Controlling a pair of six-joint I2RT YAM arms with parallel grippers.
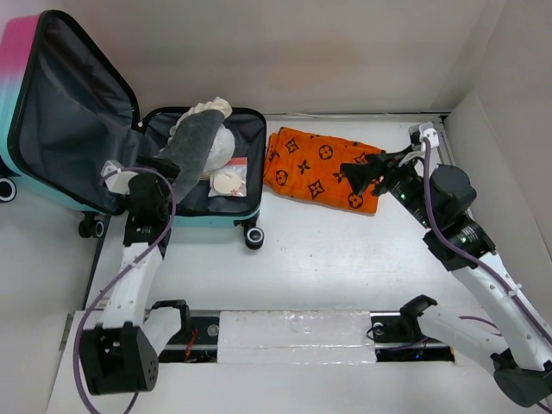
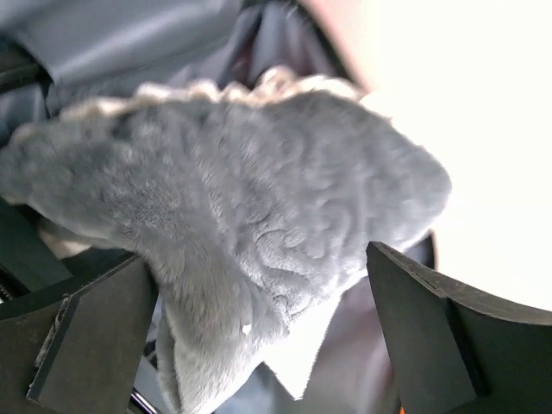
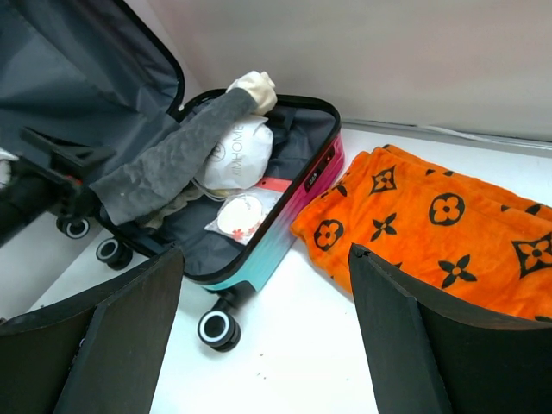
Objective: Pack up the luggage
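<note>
Though the grey fleece lies in the luggage, you've the orange blanket beside it unpacked; left gripper and right gripper both gape.

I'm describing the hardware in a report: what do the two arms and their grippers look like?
The left arm and right arm both have white links and black joint housings, with a purple cable running along each. The left gripper and right gripper are black, each with two broad, flat, wedge-shaped fingers.
</note>
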